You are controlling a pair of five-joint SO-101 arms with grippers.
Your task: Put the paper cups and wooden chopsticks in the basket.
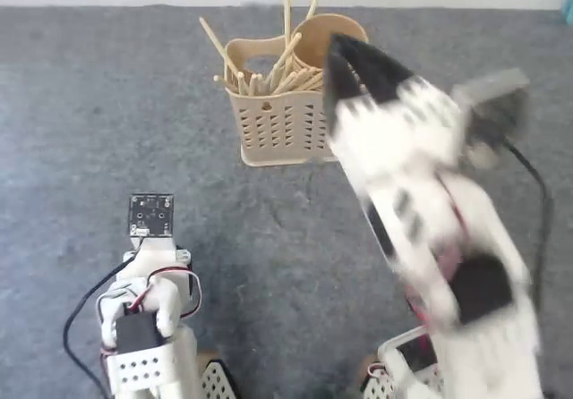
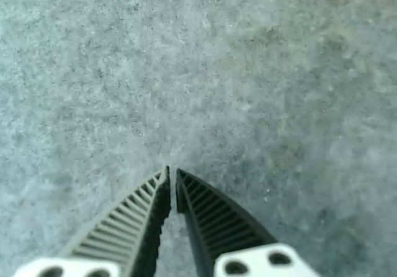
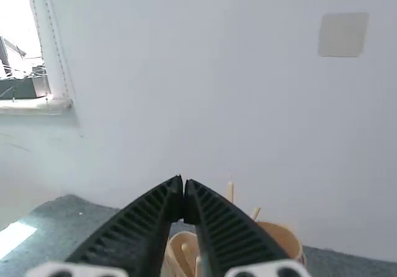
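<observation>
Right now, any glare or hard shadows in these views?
High view: even light, no hard shadow around the basket. Left wrist view: flat light on the table, no glare. Right wrist view: window washes out white, wall evenly lit.

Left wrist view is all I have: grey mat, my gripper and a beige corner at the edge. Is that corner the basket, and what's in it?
Observer: Yes, that's the basket. The high view shows chopsticks standing in it.
Operator: Any cup?
Observer: A paper cup is at the basket's far right corner, beside the chopsticks. It is inside.
Operator: Where's the right gripper?
Observer: The right gripper is shut with nothing in it, high above the basket and pointing at the wall.
</observation>
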